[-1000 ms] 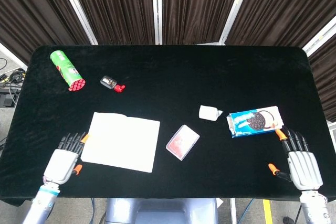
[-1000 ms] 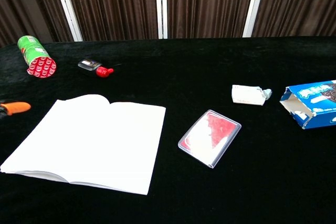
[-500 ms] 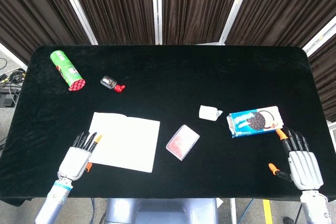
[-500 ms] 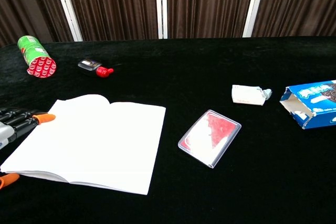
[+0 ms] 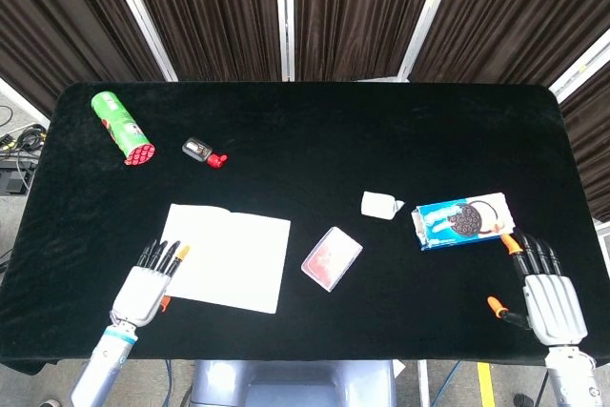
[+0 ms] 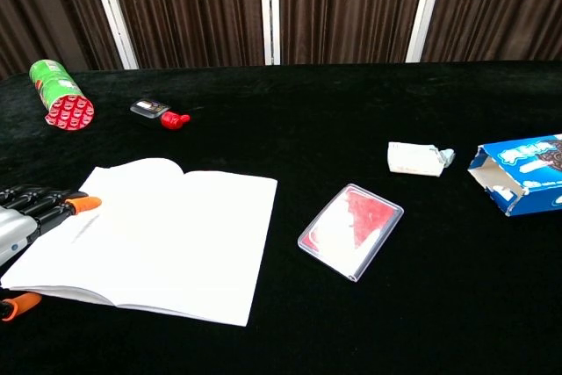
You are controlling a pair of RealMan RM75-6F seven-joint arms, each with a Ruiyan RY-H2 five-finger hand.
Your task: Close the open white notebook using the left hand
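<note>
The white notebook point(image 5: 223, 256) is lying open and flat on the front left part of the black table point(image 5: 305, 131), its pages facing up and the fold running near its middle. The left hand point(image 5: 146, 288) is sitting at the notebook's left edge with its fingers stretched out and slightly apart, holding nothing; in the chest view its orange fingertips point(image 6: 85, 205) are reaching over the left page, though whether they are touching the paper cannot be told. The right hand point(image 5: 548, 299) is hovering near the table's front right corner, fingers spread, gripping nothing. Just right of the notebook, a clear packet with red contents point(image 5: 331, 257) is lying at an angle. Farther right, a small white crumpled wrapper point(image 5: 381, 205) is sitting beside a blue cookie box point(image 5: 463, 220). Toward the back left, a green can with a red end point(image 5: 122, 128) is lying on its side, with a small black and red object point(image 5: 203, 152) near it.
</note>
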